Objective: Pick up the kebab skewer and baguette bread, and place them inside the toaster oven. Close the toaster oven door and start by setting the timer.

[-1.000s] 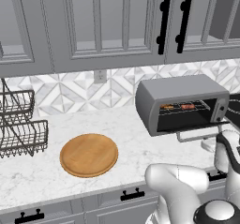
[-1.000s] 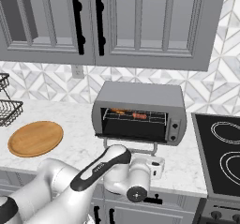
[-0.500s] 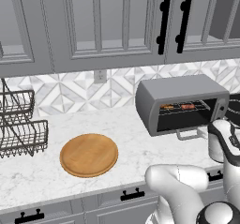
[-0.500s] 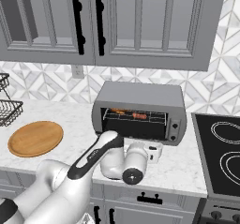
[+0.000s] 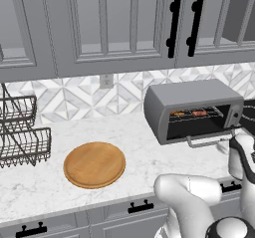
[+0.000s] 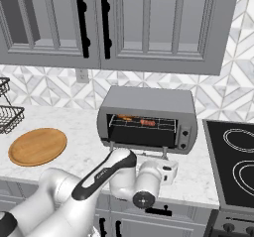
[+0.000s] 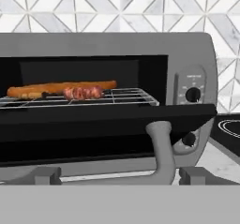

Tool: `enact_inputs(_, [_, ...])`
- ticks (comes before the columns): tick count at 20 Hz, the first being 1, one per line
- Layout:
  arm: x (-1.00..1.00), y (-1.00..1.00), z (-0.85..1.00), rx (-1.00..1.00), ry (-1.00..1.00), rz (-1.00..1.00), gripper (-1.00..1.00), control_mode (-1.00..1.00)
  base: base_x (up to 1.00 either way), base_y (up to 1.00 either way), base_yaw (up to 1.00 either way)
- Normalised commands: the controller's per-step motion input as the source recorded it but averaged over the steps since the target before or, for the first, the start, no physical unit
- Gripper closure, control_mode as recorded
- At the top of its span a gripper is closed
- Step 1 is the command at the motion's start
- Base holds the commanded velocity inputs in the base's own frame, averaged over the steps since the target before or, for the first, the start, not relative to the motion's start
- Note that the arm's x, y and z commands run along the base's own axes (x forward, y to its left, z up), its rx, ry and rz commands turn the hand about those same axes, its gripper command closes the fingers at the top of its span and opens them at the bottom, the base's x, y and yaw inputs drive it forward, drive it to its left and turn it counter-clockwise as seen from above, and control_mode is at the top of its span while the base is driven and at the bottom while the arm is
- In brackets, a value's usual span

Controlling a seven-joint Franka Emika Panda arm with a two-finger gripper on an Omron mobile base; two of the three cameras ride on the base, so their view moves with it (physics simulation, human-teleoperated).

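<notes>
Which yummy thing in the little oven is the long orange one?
That is the baguette bread, the smooth orange-brown loaf lying on the wire rack inside the toaster oven. The kebab skewer in front of it is shorter, with lumpy reddish meat chunks.

Arm bends low and forward, elbow down near the base, forearm reaching out level. The gripper (image 6: 171, 171) sits at the end of the wrist, pointing forward, hand roughly horizontal. Jaws look spread wide, though the fingertips are hard to make out; nothing seems held between them.
</notes>
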Motion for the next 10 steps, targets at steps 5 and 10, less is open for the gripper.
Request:
enact_inputs(5, [0.13, 0.25, -0.50, -0.11, 0.00, 0.01, -1.00, -1.00, 0.00, 0.00, 0.00])
enact_inputs(10, [0.00, 0.06, -0.44, -0.07, 0.00, 0.02, -1.00, -1.00, 0.00, 0.00, 0.00])
